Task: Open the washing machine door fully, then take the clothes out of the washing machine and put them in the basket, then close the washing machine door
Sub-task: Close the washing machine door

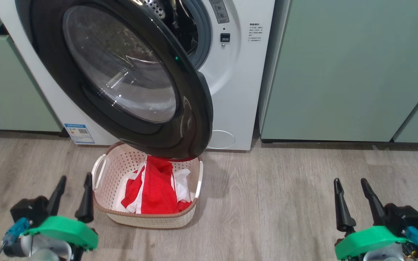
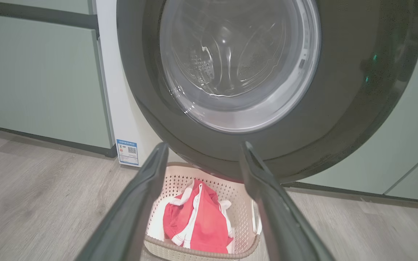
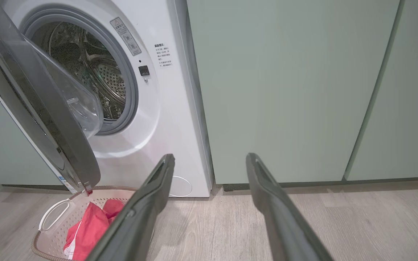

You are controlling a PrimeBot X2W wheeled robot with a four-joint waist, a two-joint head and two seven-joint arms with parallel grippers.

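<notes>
Clothes lie in the basket, parked under the open door to catch them; left gripper and right gripper hang near, fingers wide and empty, free to shut it.

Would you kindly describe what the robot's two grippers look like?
The left gripper and right gripper look alike: two long, tapering black fingers rising from a black block, above a bright green curved plate. A small blue part with thin wires sits on each outer side, over a silvery round wrist.
</notes>
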